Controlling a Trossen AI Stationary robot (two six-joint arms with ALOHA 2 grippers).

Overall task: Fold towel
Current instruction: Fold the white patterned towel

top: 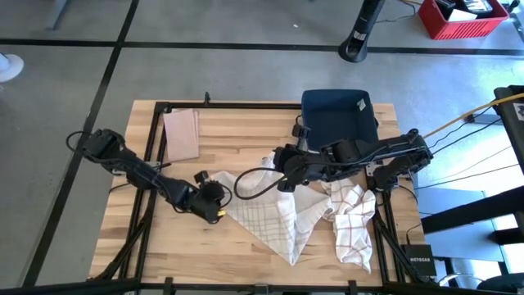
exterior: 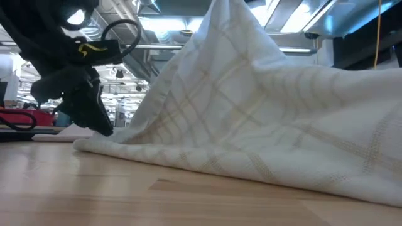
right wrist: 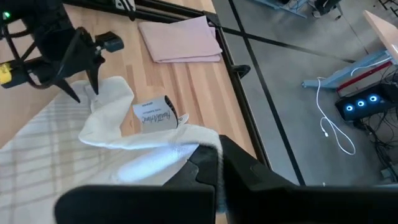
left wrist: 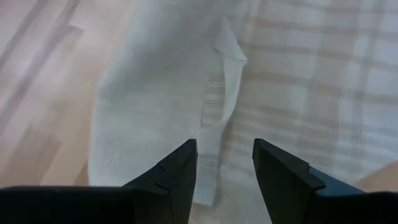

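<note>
A white towel with faint tan checks [top: 274, 215] lies on the wooden table and rises like a tent in the low view [exterior: 251, 107]. My right gripper [right wrist: 214, 163] is shut on its lifted edge near the table's middle [top: 286, 177]. A label [right wrist: 154, 113] shows on the towel. My left gripper [left wrist: 224, 158] is open and points down over the towel's left corner [left wrist: 219, 99], which lies on the table [exterior: 94, 143]; one finger stands on each side of a small fold there. My right gripper pinches the towel's rolled edge [right wrist: 186, 138] between its two shut fingers. That part is lifted off the table, and the cloth slopes down from it to the left corner and the near side. My left gripper: I cannot tell whether its fingertips [exterior: 103, 129] touch the corner.
A second white towel with red checks [top: 352, 223] lies crumpled to the right. A folded pink cloth [top: 182, 133] sits at the far left of the table, and a dark blue bin [top: 338, 115] at the far edge. Bare wood [top: 164, 246] is at the near left.
</note>
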